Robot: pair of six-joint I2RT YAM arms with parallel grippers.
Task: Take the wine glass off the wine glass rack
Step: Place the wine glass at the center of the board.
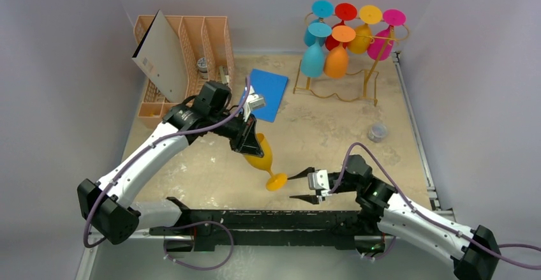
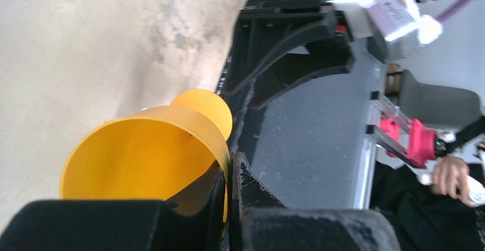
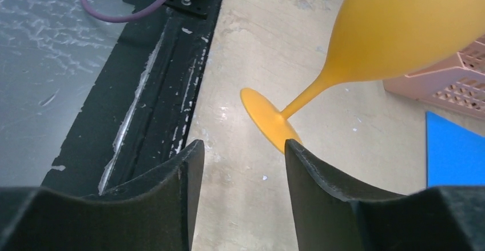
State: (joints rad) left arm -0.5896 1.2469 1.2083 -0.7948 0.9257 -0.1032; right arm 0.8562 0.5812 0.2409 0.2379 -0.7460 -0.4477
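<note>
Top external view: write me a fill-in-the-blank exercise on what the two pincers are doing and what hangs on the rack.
1. The left pincer is ___ on the bowl of the yellow wine glass.
2. The right pincer stands ___ by that glass's foot.
3. The wine glass rack carries ___ hanging glasses.

Missing words: shut; open; six.

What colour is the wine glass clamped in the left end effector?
Yellow-orange throughout; the wine glass shows best in the right wrist view.
</note>
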